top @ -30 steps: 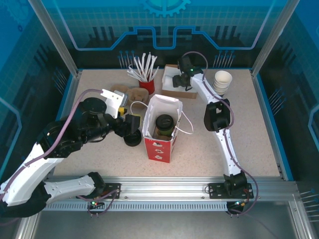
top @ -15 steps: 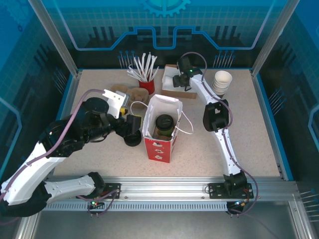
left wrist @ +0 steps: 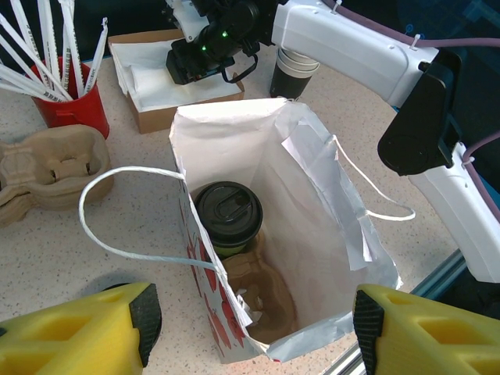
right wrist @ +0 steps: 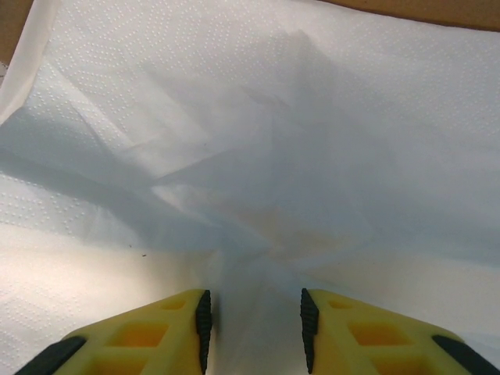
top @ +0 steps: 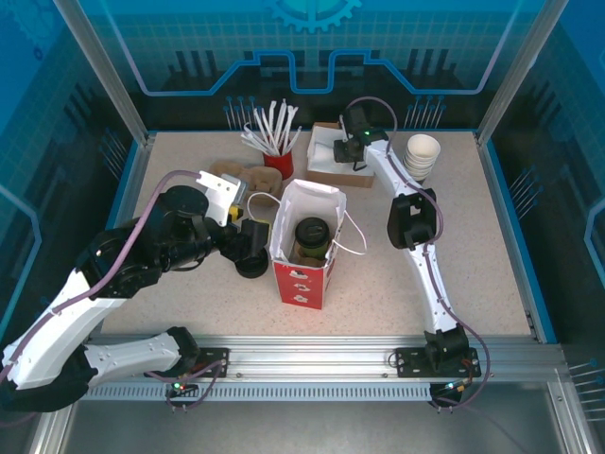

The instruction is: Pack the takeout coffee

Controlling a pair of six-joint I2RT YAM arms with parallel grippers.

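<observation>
Coffee [left wrist: 228, 212] stands lidded inside the bag [left wrist: 312, 180], on a carrier [left wrist: 262, 293]. Left gripper [left wrist: 251, 320]: jaws spread wide, empty, just beside the bag. Right gripper [right wrist: 255, 312]: jaws part-way together around a napkin [right wrist: 273, 117] fold; hold unconfirmed. Risk: a shallow pinch slips, or lifts several napkins.

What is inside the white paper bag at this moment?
Inside the paper bag are the lidded coffee cup and a brown cardboard carrier. The cup's base and the bag's floor are covered.

Bright, even light; perhaps slight blur.
</observation>
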